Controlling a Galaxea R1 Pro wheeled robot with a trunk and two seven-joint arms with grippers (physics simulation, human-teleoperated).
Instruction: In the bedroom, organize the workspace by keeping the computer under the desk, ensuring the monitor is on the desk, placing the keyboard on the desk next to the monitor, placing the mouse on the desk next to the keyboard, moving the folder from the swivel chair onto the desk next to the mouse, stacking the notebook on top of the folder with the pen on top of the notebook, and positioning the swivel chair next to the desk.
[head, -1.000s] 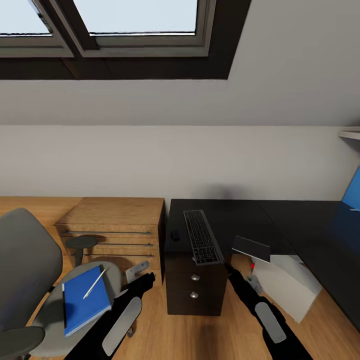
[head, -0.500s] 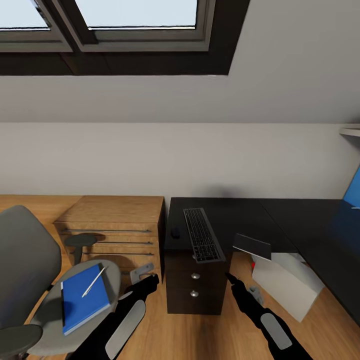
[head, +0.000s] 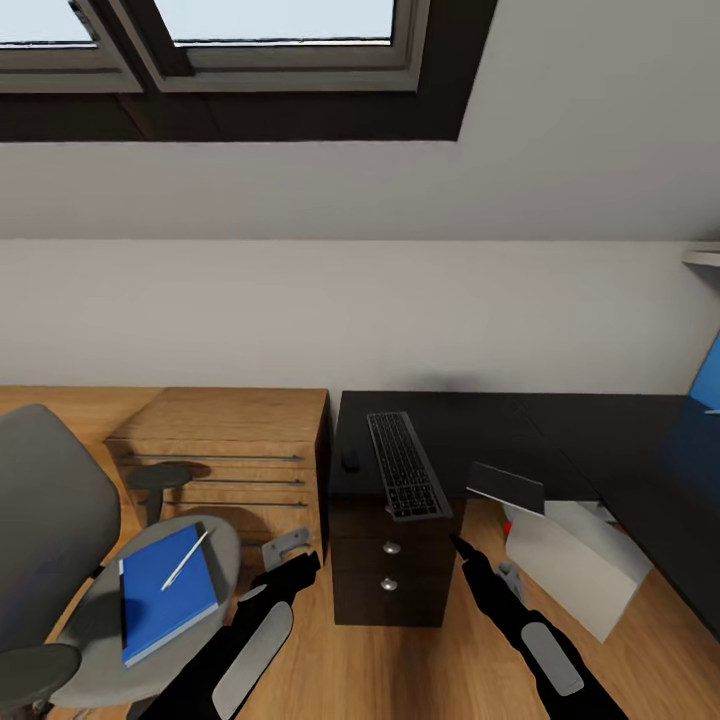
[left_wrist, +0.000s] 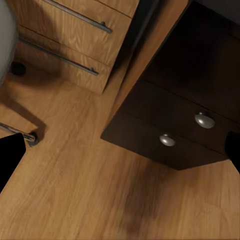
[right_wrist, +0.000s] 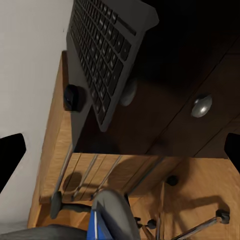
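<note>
I'm looking down at the desk (head: 480, 430). The keyboard (head: 403, 466) lies on its top above the black drawer unit (head: 388, 572), overhanging the front edge, with the mouse (head: 350, 461) just beside it towards the wooden cabinet (head: 225, 455). Well apart from the desk, in front of that cabinet, the swivel chair (head: 60, 560) carries the folder (head: 160, 595) on its seat, and the pen (head: 185, 560) rests on the folder. My left gripper (left_wrist: 120, 150) has its fingers spread apart over the floor before the drawers. My right gripper (right_wrist: 120, 150) is spread too, near the keyboard.
</note>
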